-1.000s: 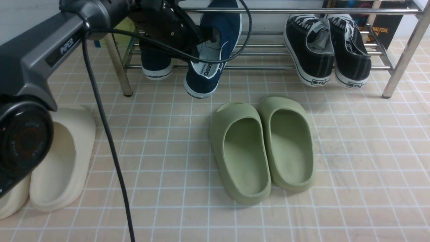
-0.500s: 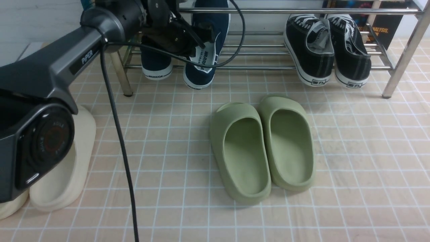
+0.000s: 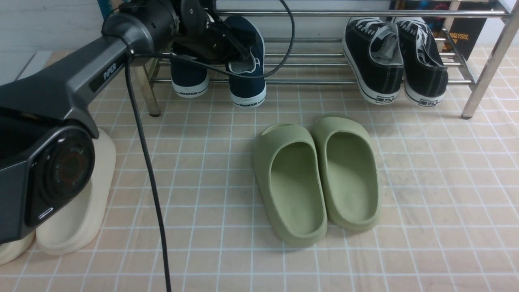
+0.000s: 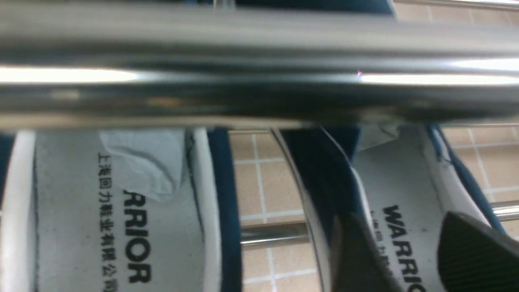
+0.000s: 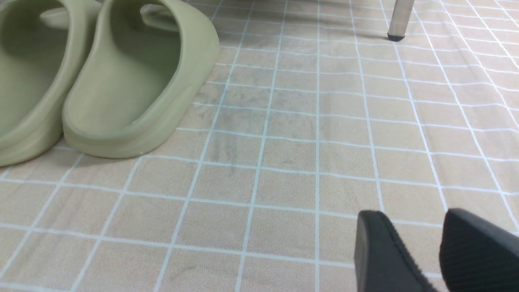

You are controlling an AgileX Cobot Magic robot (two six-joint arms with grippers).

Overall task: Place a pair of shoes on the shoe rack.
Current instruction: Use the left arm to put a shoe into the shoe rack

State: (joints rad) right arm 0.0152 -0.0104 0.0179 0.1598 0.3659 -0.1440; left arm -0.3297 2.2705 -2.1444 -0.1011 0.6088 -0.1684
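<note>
My left gripper (image 4: 399, 219) has its fingers spread over the insole of the navy shoe (image 3: 248, 83), clamping nothing. That shoe sits on the shoe rack (image 3: 316, 81), heel outward, just beside its twin (image 3: 189, 79). Right gripper (image 5: 411, 215) gapes too, above floor tiles (image 5: 284, 142) near the green slippers (image 5: 134, 81).

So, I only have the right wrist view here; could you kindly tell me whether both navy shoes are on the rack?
Observer: Yes; in the front view the left navy shoe and the right navy shoe rest side by side on the rack, heels toward the robot.
Operator: Thank you. Is the left arm gripping one?
Observer: Seemingly not; the left fingers are spread apart over the right navy shoe's insole.
Operator: Anything else on the rack?
Observer: Black sneakers, at its right end.
</note>
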